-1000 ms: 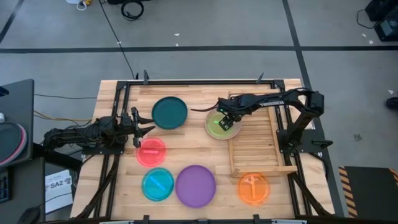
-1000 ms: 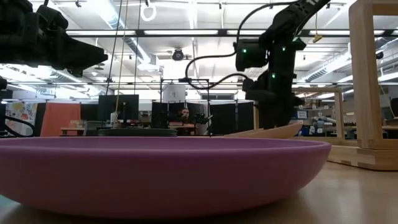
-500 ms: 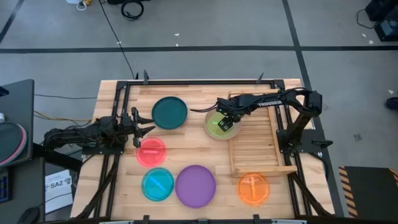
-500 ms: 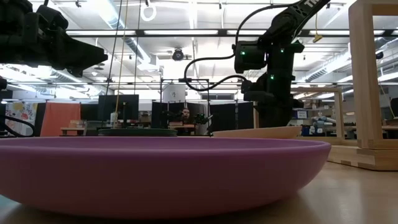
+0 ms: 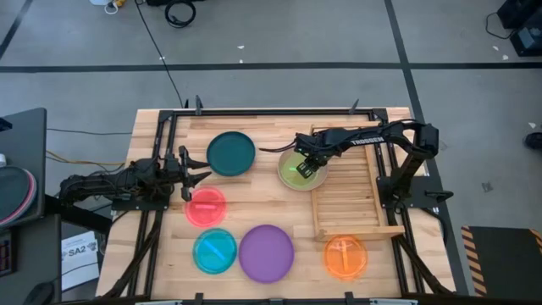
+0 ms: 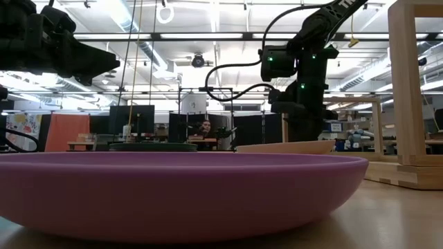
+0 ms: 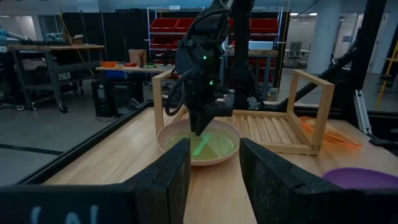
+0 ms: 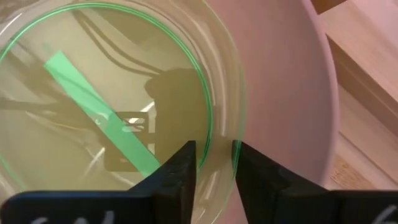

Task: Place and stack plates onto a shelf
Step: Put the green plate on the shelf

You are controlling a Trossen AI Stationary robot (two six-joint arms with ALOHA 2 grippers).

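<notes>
A translucent green plate (image 5: 294, 171) lies inside a pale pink plate (image 5: 284, 175) on the table, by the left side of the wooden shelf (image 5: 351, 191). My right gripper (image 5: 309, 167) stands over their right side, closing on the green plate (image 8: 93, 93). My left gripper (image 5: 201, 175) hovers open with nothing between its fingers, between the dark teal plate (image 5: 230, 153) and the red-pink plate (image 5: 206, 206). The purple plate (image 5: 266, 252), cyan plate (image 5: 214, 251) and orange plate (image 5: 345, 257) lie along the near side. My right gripper has the green plate's rim (image 8: 219, 138) on the side toward the shelf between its two fingers, one finger inside the plate and one outside it, over the pink plate (image 8: 280, 81). The fingers come from above, pointing down. The green plate still lies in the pink plate.
The shelf's raised rails (image 7: 311, 106) stand just beyond the pink plate (image 7: 174, 146). Black frame bars (image 5: 169, 135) run along the table's left and right sides. In the low view the purple plate (image 6: 173, 194) fills the foreground.
My right gripper has stayed nearly in place over the plates. The pale pink plate's rim, tipped up on the shelf side a second ago, now lies level.
</notes>
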